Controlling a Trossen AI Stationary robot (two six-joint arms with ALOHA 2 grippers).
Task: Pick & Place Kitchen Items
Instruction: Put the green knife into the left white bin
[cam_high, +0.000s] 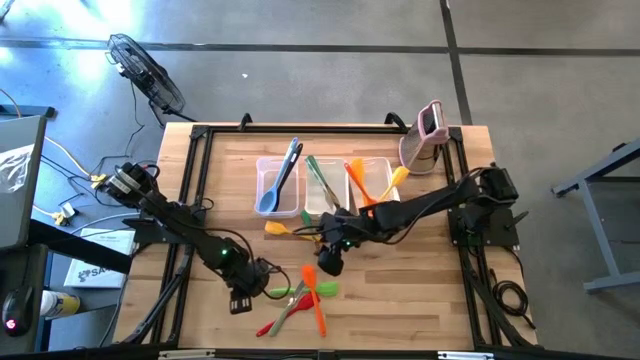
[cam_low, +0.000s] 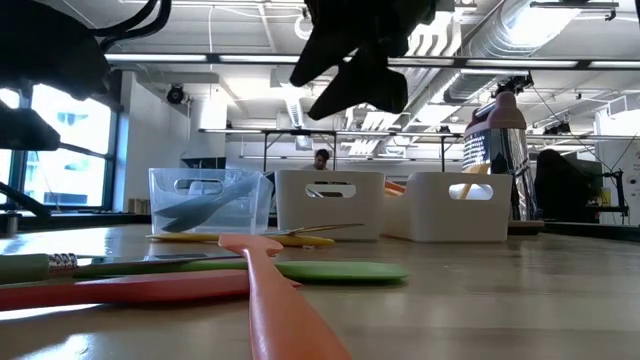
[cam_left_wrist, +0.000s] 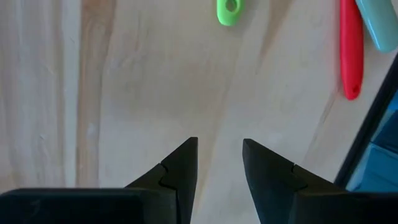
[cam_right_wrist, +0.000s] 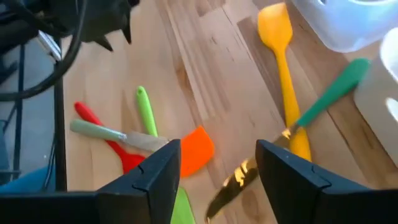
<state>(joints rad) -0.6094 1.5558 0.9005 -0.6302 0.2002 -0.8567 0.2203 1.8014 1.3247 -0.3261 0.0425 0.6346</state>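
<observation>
High view, right hand (cam_high: 329, 262) open above orange spatula (cam_high: 312, 296)

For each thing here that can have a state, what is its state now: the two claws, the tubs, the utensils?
Left claw: open, empty, above bare table.
Right claw: open, empty, above the loose utensils.
Left tub: upright, holds blue utensils.
Middle tub: upright, holds green-handled utensils.
Right tub: upright, holds orange and yellow utensils.
Yellow spatula: flat on table, outside tubs.
Orange spatula: flat on table.
Red utensil: flat on table.
</observation>
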